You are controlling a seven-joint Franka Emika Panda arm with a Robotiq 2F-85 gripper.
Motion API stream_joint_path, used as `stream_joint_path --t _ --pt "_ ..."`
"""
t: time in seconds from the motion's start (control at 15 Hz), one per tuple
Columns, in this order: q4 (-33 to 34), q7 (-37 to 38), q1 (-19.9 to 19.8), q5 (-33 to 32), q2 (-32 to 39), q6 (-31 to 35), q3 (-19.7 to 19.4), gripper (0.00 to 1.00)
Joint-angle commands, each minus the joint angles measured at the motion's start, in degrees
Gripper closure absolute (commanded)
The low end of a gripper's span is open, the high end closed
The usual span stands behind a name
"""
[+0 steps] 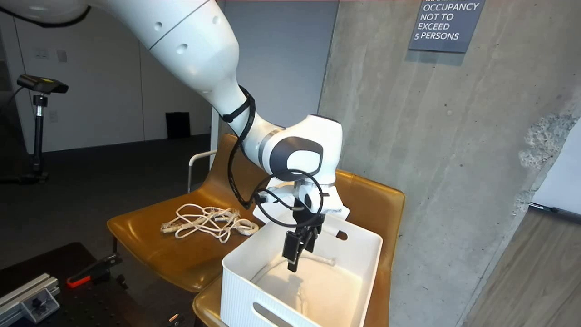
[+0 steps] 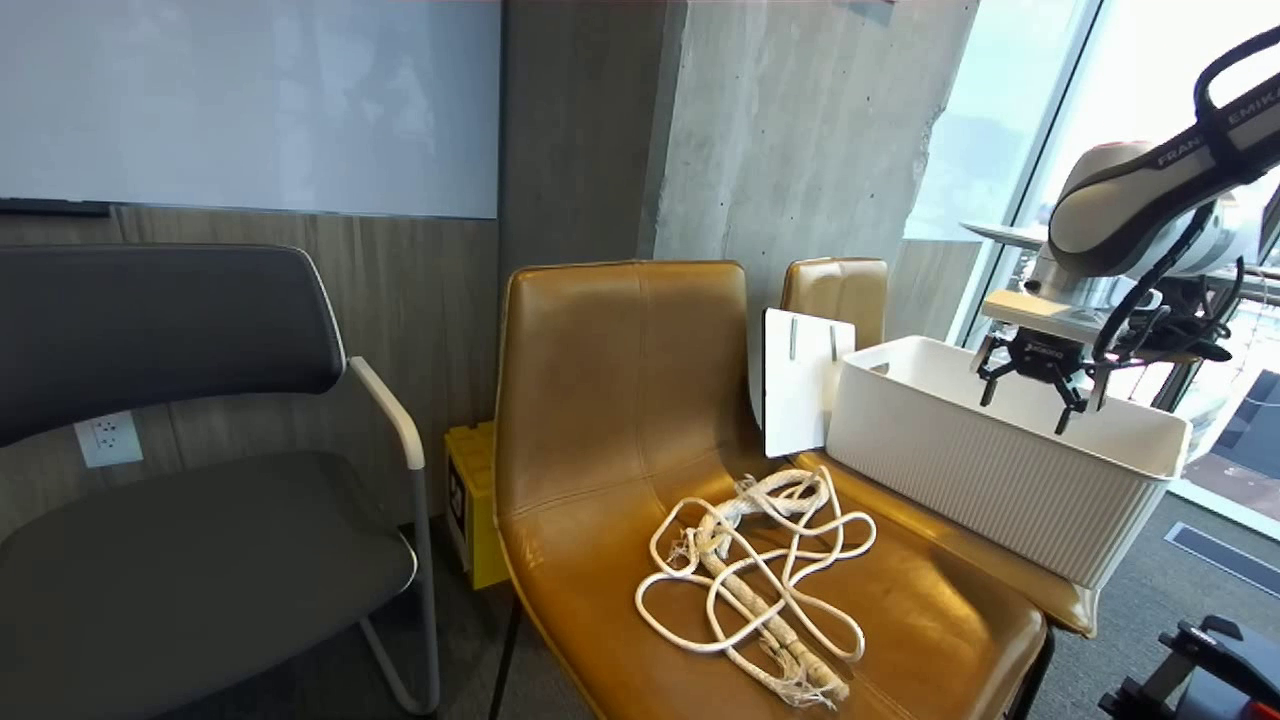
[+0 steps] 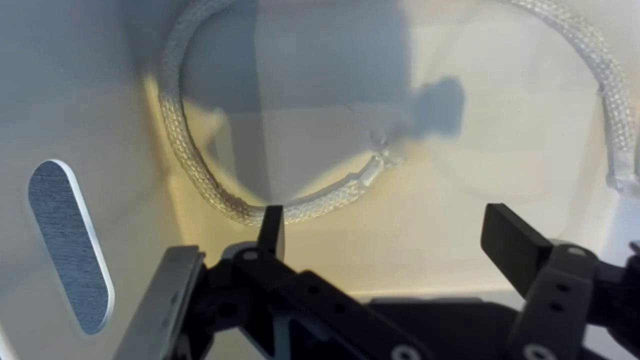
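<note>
Hanging with its fingers spread wide and nothing between them, the black two-fingered gripper [image 3: 384,230] points down over the long white ribbed plastic bin [image 2: 980,470]. Below it, on the bin's floor and apart from the fingers, lies a whitish braided rope [image 3: 324,203]. In the wrist view its frayed end lies just beyond the gap, midway between the two fingers; from there it passes behind the fingertip at the view's left, then curls up along the bin wall. That end stretch runs more along the line joining the fingertips than across it, so the fingers seem poorly squared to its length. A second rope end [image 3: 621,150] shows at the view's right, perhaps the same piece. In both exterior views the bin stands on a brown leather chair [image 1: 376,195]; a loose off-white rope tangle [image 2: 785,638] lies on the neighbouring brown leather seat [image 2: 620,380].
</note>
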Motion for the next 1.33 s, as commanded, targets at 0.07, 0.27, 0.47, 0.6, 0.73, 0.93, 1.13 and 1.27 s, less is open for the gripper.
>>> stream_joint_path --t 0.07,0.27,0.47,0.6,0.73,0.93,1.13,1.27 --pt "6.8 2.7 -1.8 3.4 7.5 1.6 0.0 0.0" --pt "9.6 4.6 -2.2 4.0 11.2 1.0 -0.3 0.0" --pt "11.4 6.9 -2.1 3.9 14.1 1.0 -0.8 0.0" --pt "12.3 8.3 -2.2 3.8 15.6 0.7 -1.0 0.0" --pt "12.7 9.6 -2.2 3.8 16.9 0.7 -1.2 0.0" --pt "12.9 11.2 -2.6 4.0 18.5 0.6 -1.3 0.26" --pt "13.1 12.6 -3.3 4.8 19.2 0.6 -1.0 0.49" --pt "13.4 13.2 -3.5 5.4 19.3 0.6 -0.9 0.64"
